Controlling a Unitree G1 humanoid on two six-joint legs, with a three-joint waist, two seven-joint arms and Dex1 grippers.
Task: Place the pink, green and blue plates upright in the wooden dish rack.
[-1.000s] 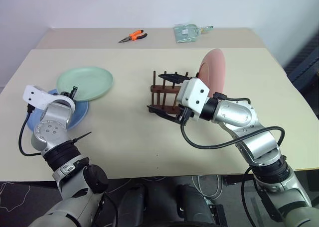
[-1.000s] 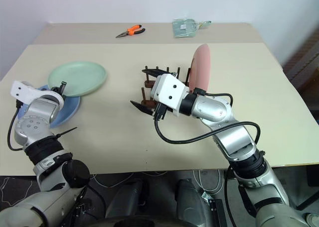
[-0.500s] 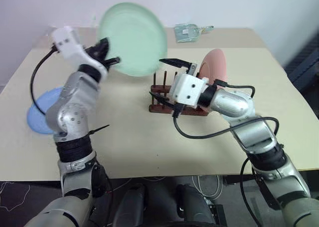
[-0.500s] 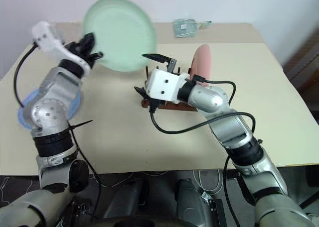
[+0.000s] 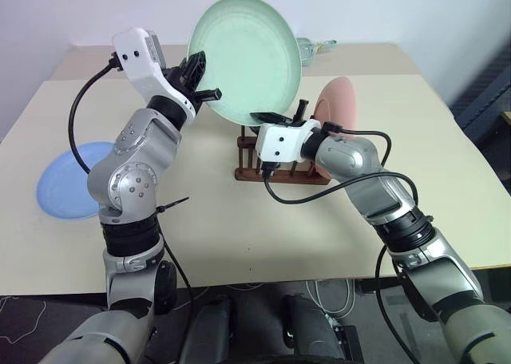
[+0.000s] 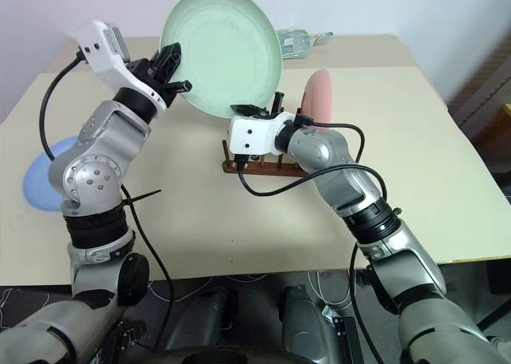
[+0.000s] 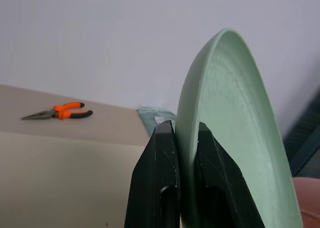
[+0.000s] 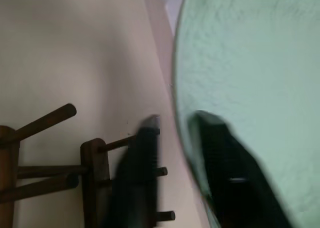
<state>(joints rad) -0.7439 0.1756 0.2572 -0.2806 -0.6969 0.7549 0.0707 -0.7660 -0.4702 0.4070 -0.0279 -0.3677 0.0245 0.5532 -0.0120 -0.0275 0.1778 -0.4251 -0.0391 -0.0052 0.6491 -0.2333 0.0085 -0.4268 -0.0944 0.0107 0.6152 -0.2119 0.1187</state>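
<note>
My beige table [image 5: 447,140] stands against a plain white wall [image 5: 399,9]. Orange-handled pliers [image 7: 57,111] lie at its far edge, and dark floor [image 5: 263,324] shows beneath the near edge.

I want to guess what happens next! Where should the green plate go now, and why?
Probably lower the round pale green plate into a free slot of the dark wooden dish rack. The left gripper holds its rim, upright above the pegs, and the right gripper is closing on it; the salmon pink plate stands at one end.
</note>
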